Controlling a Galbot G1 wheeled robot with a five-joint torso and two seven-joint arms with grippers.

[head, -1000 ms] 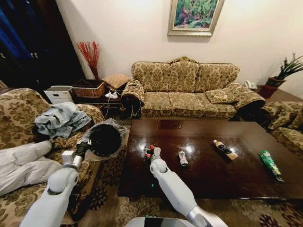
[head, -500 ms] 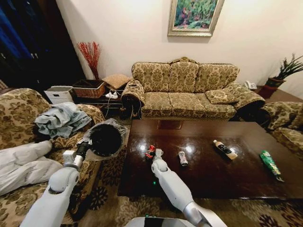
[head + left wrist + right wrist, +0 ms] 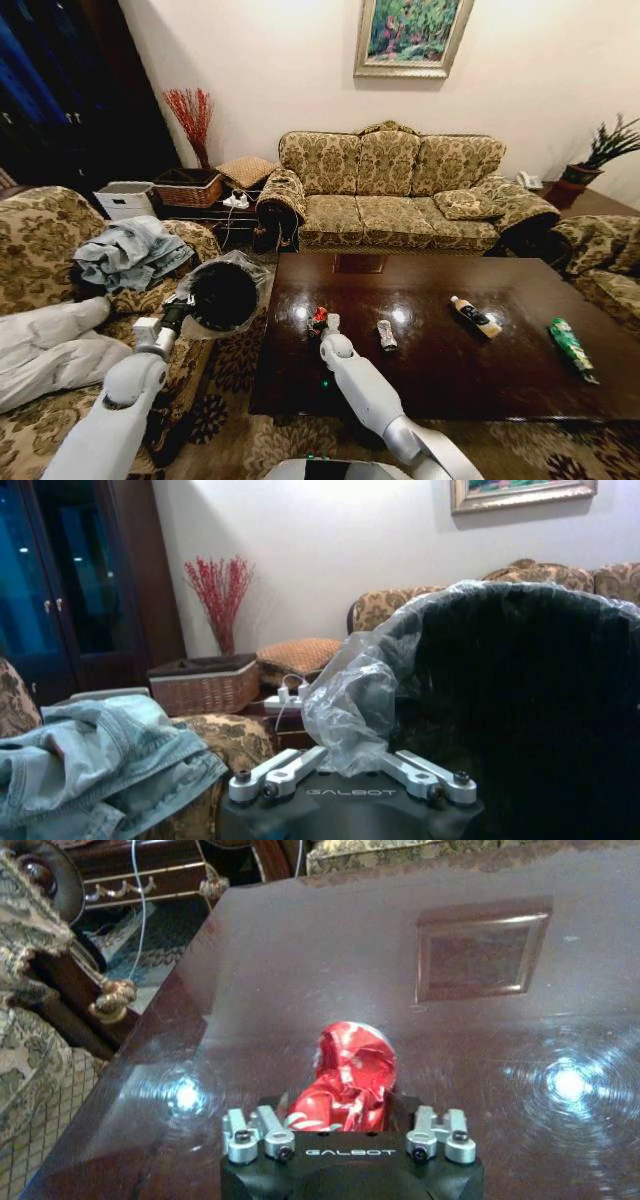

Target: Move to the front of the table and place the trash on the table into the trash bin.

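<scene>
Trash lies spread across the large dark glossy wooden tabletop (image 3: 440, 380) with its square carved inlay. Nearest the robot's left edge of that tabletop, the crushed red can (image 3: 345, 1080) sits between the fingers of the right tool (image 3: 348, 1129), which is still closing around it; in the wrist view the can's lower end is tucked into the tool while its crumpled upper part sticks out toward the inlay. In the head view the right tool (image 3: 328, 322) reaches in from the near side of the tabletop, with the red can (image 3: 318, 317) at its tip, low over the polished surface; whether the can touches the wood I cannot tell.

Just beside it toward the robot's right lies the small silver-and-black can (image 3: 386, 334), apart from the tool. Farther right is the dark bottle with a white cap (image 3: 475, 316), lying on its side, and near the far right edge the green bottle (image 3: 573, 348), also lying down.

The left tool (image 3: 170, 318) is held off the left end of the tabletop, above the patterned carpet and next to a floral armchair. It is clenched on the small round black trash bin lined with crinkly clear plastic (image 3: 221, 296), whose open mouth is tilted toward the camera. In the left wrist view the tool's (image 3: 352, 769) fingers pinch the bag-covered rim of the bin (image 3: 520, 705).
</scene>
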